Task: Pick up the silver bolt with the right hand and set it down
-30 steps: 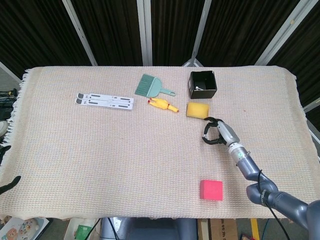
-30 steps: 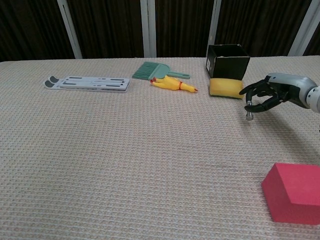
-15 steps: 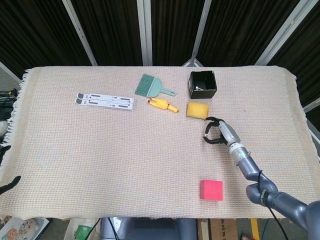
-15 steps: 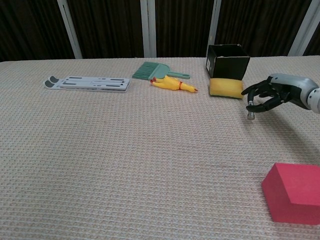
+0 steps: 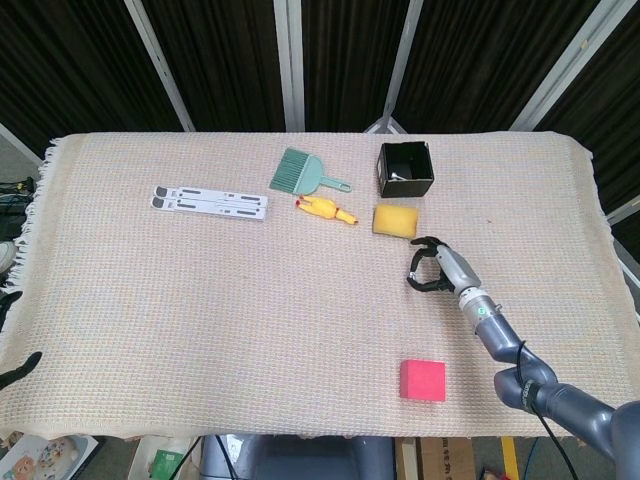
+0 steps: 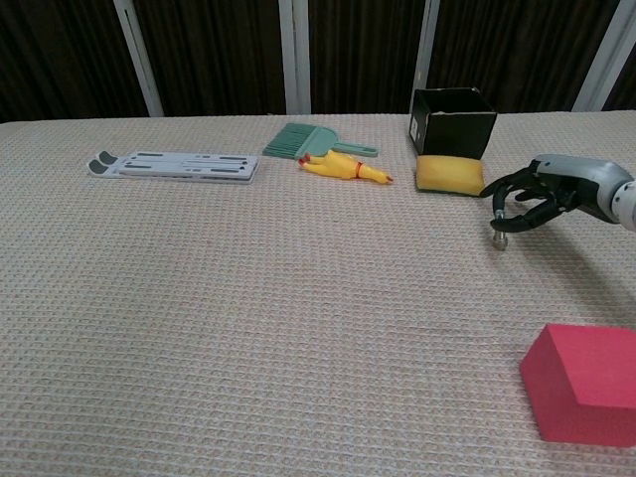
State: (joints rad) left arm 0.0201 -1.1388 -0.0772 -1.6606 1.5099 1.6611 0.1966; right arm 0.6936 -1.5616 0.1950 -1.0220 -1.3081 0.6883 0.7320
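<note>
The silver bolt point(image 6: 500, 235) hangs head-down from my right hand point(image 6: 545, 191), just in front of the yellow sponge point(image 6: 449, 174). Thumb and a finger pinch its upper end. Its head is at the cloth, slightly tilted, and I cannot tell whether it touches. In the head view the right hand point(image 5: 434, 267) is at the right of the table, below the sponge point(image 5: 396, 220), and the bolt point(image 5: 411, 281) is a small glint under the fingers. Only two dark fingertips of my left hand point(image 5: 14, 368) show at the table's left edge, spread apart and holding nothing.
A black box point(image 6: 452, 120) stands behind the sponge. A red block point(image 6: 586, 395) lies near the front right. A yellow rubber chicken point(image 6: 344, 168), a green brush point(image 6: 306, 143) and a white folded stand point(image 6: 175, 165) lie along the back.
The right hand has drifted slightly right and lower with the bolt, bringing the bolt's head down to the cloth. Nothing else has moved.
</note>
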